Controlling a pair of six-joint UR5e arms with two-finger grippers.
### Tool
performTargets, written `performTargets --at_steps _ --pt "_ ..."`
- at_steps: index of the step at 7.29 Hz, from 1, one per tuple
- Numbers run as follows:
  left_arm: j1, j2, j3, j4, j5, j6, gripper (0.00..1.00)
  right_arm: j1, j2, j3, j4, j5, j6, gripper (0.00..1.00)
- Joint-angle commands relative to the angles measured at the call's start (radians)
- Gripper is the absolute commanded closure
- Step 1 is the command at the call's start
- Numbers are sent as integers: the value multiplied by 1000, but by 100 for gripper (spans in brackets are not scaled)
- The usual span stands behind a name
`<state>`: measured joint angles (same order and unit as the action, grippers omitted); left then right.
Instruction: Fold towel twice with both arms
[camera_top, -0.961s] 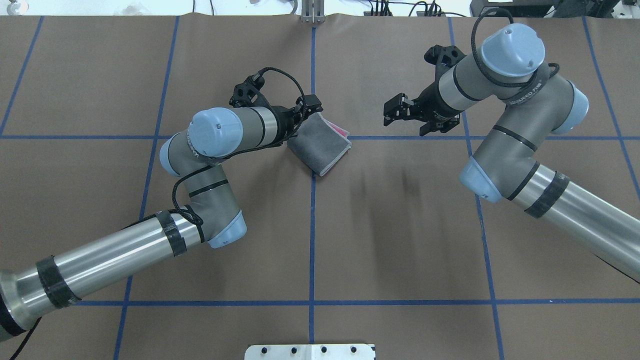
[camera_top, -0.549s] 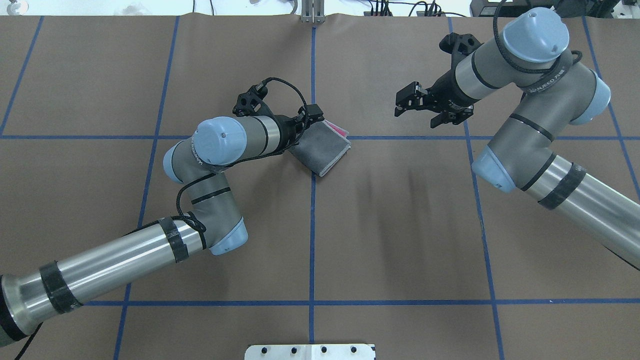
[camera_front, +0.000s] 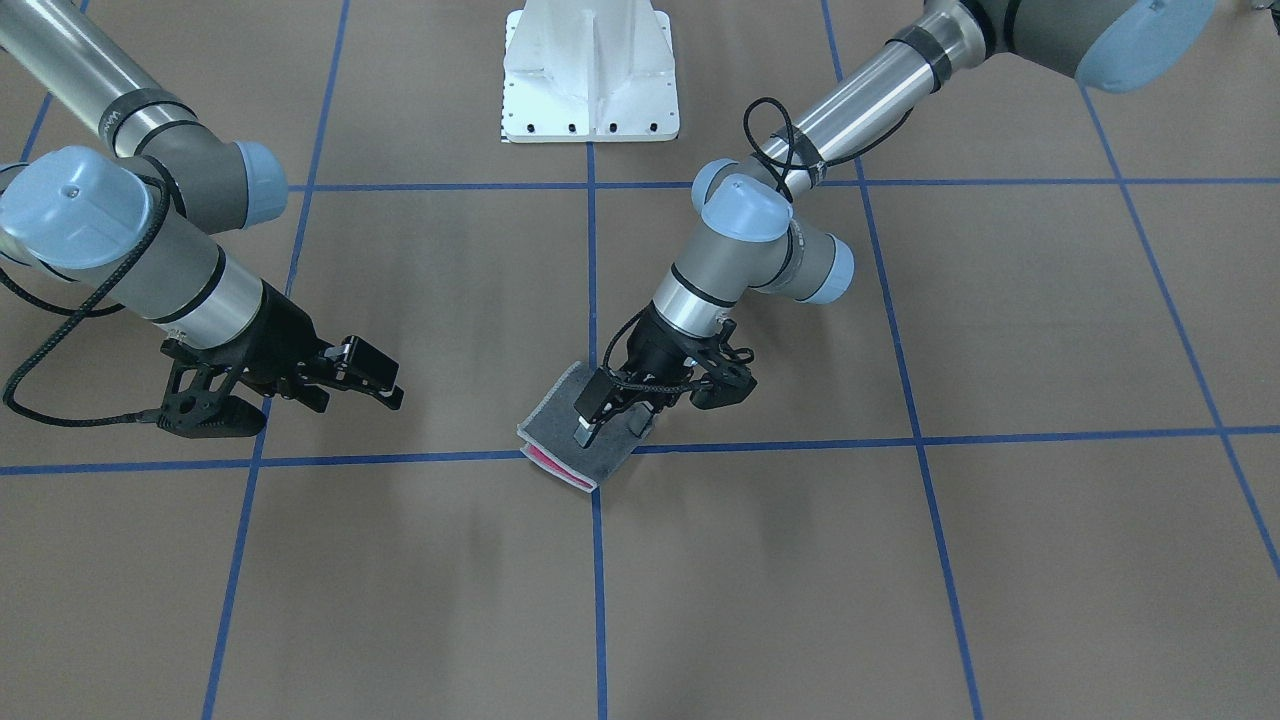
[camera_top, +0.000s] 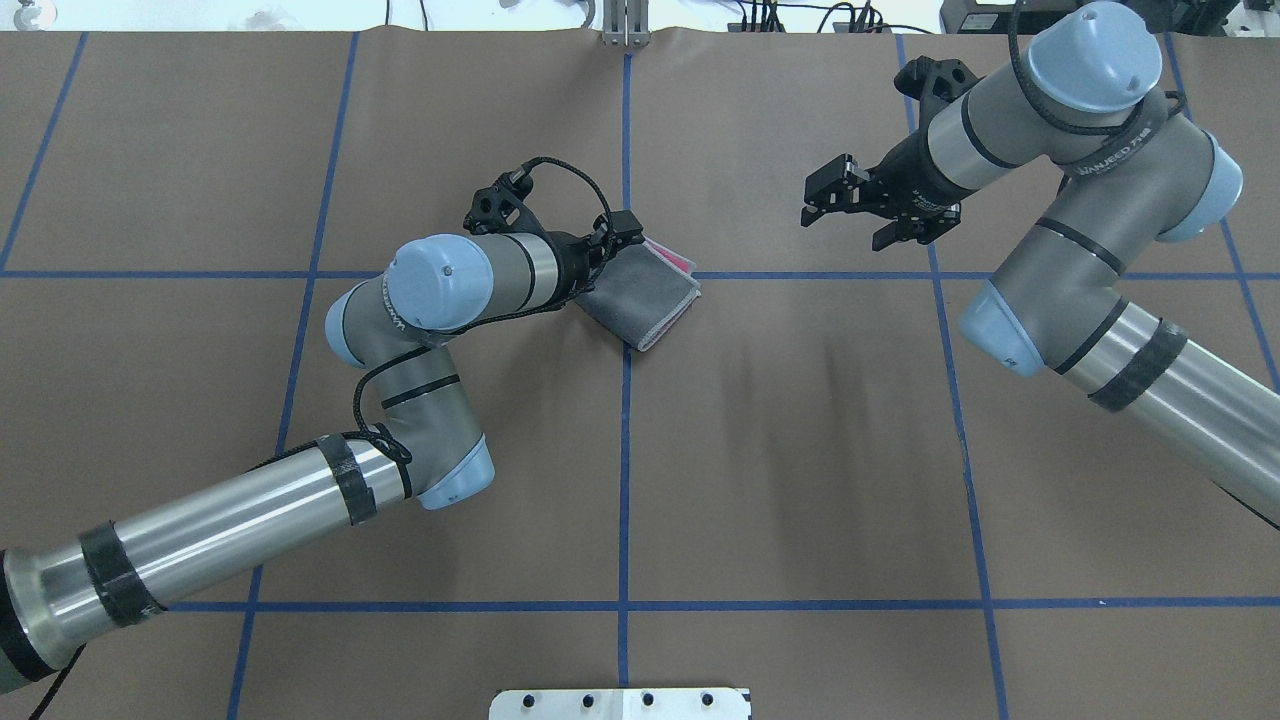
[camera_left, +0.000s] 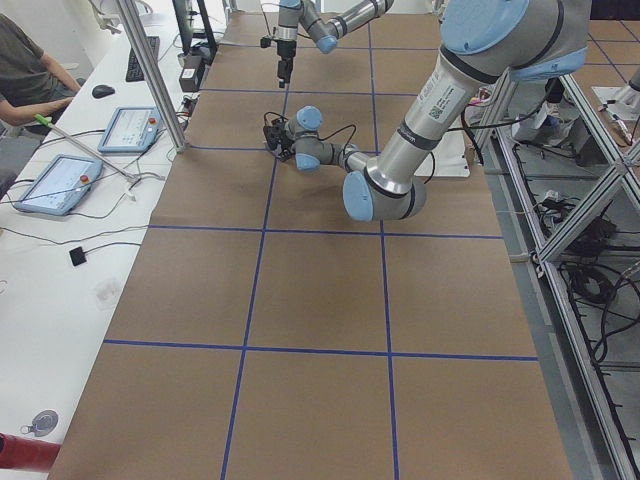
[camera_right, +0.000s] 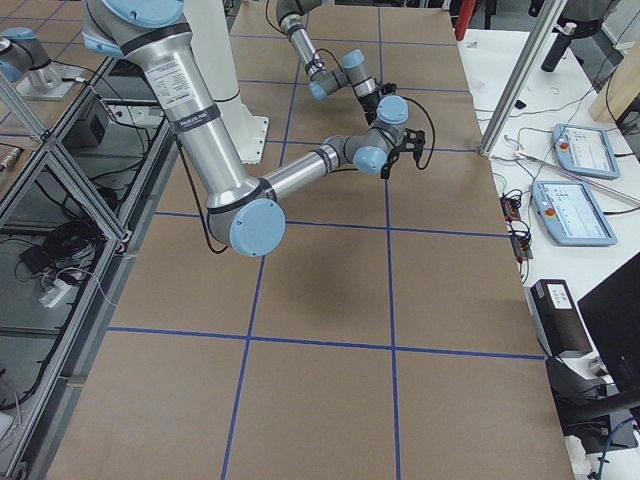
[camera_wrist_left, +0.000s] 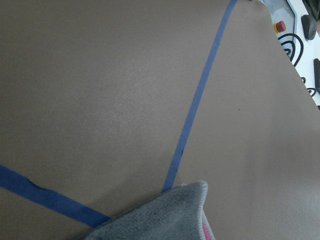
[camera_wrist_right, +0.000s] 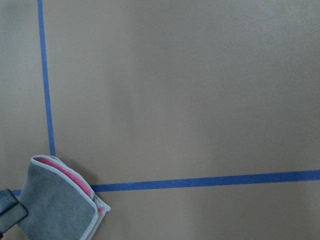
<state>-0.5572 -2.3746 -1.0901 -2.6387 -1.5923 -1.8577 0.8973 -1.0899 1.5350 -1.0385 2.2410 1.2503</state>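
Observation:
The towel (camera_top: 650, 295) lies folded small at the table's middle, dark grey outside with a pink strip at its far edge. It also shows in the front view (camera_front: 552, 432), the left wrist view (camera_wrist_left: 165, 220) and the right wrist view (camera_wrist_right: 55, 205). My left gripper (camera_top: 618, 232) sits low over the towel's left edge; in the front view (camera_front: 612, 425) its fingers stand apart over the cloth, open. My right gripper (camera_top: 815, 198) is open and empty, raised well to the right of the towel, and shows in the front view (camera_front: 393, 385) too.
The table is covered in brown paper (camera_top: 800, 450) with a grid of blue tape lines. The white pedestal base (camera_front: 590, 70) stands at the robot's side. Tablets (camera_left: 130, 125) and a seated person (camera_left: 25, 65) are beyond the far edge.
My right arm has drawn back to the right and farther from the towel. My left gripper has lowered a little.

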Motion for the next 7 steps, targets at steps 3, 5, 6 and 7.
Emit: performTargets --at_steps 3,5,6,7 --pt "-55 18 -103 52 -119 2 0 46 -71 46 0 0 -2 0" --pt "-102 212 -427 296 -227 18 0 107 -175 98 0 -1 -20 0" --pt "-163 309 -561 415 -307 84 0 148 -223 102 0 -1 -73 0" --pt "-191 416 -690 531 -334 220 0 196 -282 114 0 -6 -156 0"
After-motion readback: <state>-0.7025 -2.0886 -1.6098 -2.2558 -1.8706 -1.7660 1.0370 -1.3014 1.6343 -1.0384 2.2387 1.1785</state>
